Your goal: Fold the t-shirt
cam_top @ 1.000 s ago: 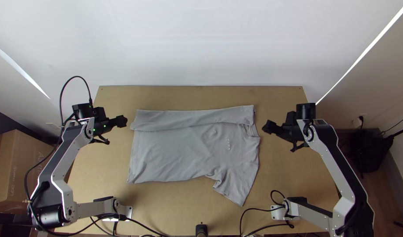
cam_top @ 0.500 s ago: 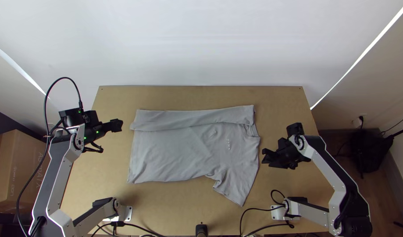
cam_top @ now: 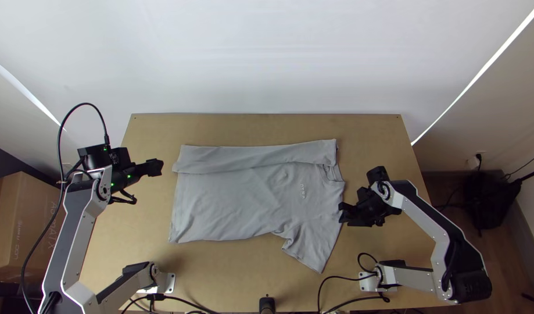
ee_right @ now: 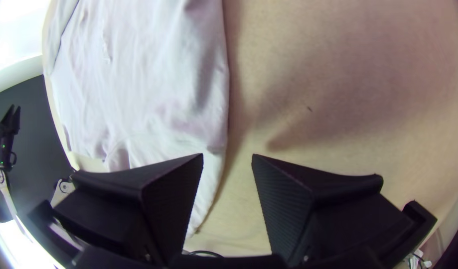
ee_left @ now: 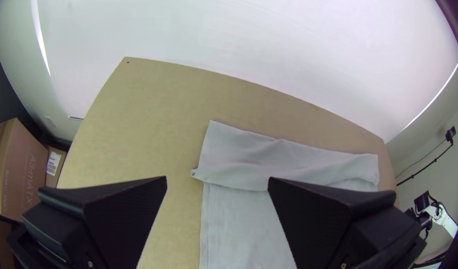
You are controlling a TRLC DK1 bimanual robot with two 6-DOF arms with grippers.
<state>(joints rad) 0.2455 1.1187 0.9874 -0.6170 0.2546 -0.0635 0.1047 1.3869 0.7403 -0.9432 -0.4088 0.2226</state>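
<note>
Shirt point(cam_top: 237, 197), grey, flat on the table point(cam_top: 237, 285) between my two hands, hem end toward my left hand point(cam_top: 156, 167), collar point(cam_top: 330, 172) end toward my right hand point(cam_top: 343, 214). Left hand: fingers spread wide, nothing in them. From there the shirt starts just to the right, a small gap off my fingertips in the top view, and runs away rightward; the end of the folded strip point(cam_top: 249, 157) is the nearest bit. Left wrist view has the strip's corner and the hem point(ee_left: 205, 224) past the gap between my fingers, no cloth gripped. Right hand: fingers apart too, a narrower gap than the left, no hold on anything. It sits right at the shirt's collar-end edge, and most of the cloth is off to its left. Right wrist view puts that edge in the gap, with one finger over cloth and the other over bare table; can't tell if the fingers touch the cloth. Collar is a bit farther out from me than the right hand; near sleeve point(cam_top: 307, 250) is closer in to me and to its left, pointing my way. Far side folded over once into that long strip, rest spread, light wrinkles.
</note>
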